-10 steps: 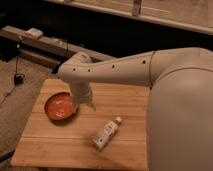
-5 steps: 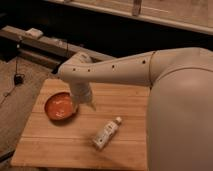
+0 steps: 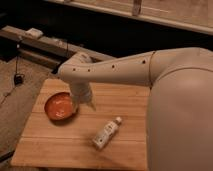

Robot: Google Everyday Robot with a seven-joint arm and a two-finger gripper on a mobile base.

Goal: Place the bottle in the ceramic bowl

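Observation:
The bottle (image 3: pixel 106 133) lies on its side on the wooden table (image 3: pixel 60 145), front middle, with its small cap pointing to the back right. The orange-red ceramic bowl (image 3: pixel 59 106) sits at the table's left and looks empty. My gripper (image 3: pixel 84 103) hangs from the white arm just right of the bowl's rim, above the table, behind and to the left of the bottle. It holds nothing that I can see.
My large white arm (image 3: pixel 180 100) fills the right side and hides the table's right part. A dark low bench (image 3: pixel 45 42) with a pale object on it runs behind the table. Carpet floor with a cable lies to the left.

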